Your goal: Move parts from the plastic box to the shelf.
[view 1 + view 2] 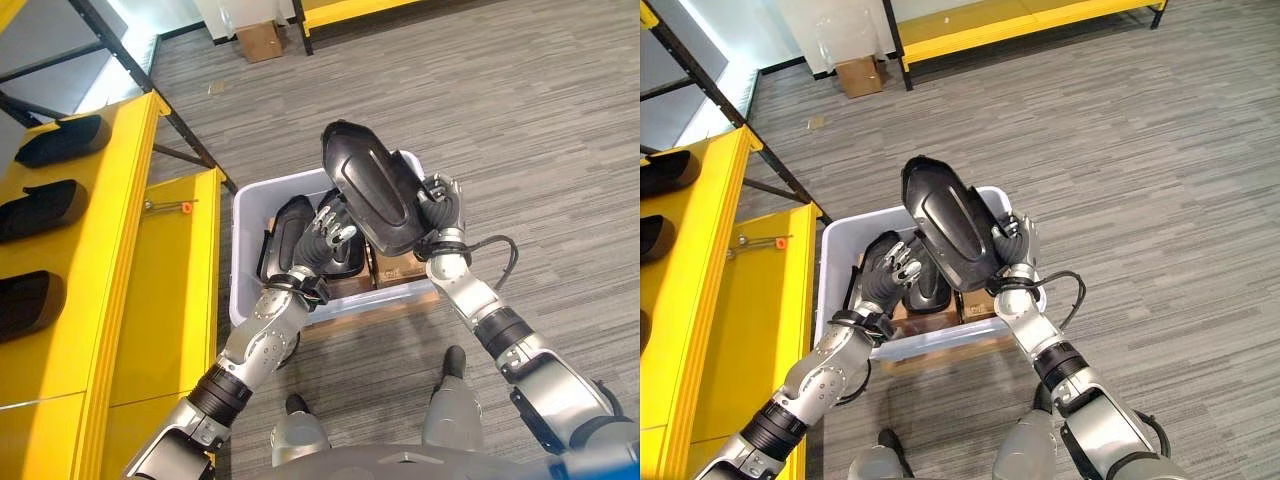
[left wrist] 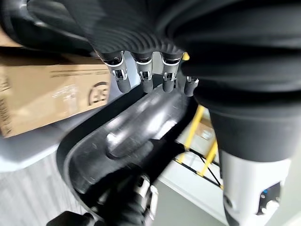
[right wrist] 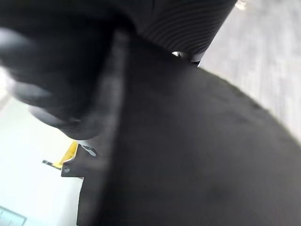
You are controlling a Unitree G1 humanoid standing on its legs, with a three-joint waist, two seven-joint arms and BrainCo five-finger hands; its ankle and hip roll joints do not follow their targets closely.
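A: Starting at the robot's left, what sits beside the arm?

B: The yellow shelf [image 1: 120,270], well to the left of the left hand [image 1: 322,237]. Three black parts [image 1: 42,208] already lie on its upper level, and a small tool with an orange tip [image 1: 168,207] rests on the lower board.

A: And the left hand itself?

B: It hovers over the pale plastic box [image 1: 245,215], fingers [image 2: 120,80] straight and relaxed, holding nothing. Just beneath and beside it more black parts in the box [image 1: 288,235] lie face up, next to a cardboard carton [image 2: 42,96].

A: Where is the part being moved?

B: The lifted black part [image 1: 375,190] is up above the box, just right of the left hand, tilted, its moulded face toward the head camera. The right hand [image 1: 441,205] is pressed to its right edge, fingers curled round the rim, gripping it.

A: Anything past the right hand?

B: Grey carpet [image 1: 540,130], and far behind, a cardboard box [image 1: 258,40] on the floor.
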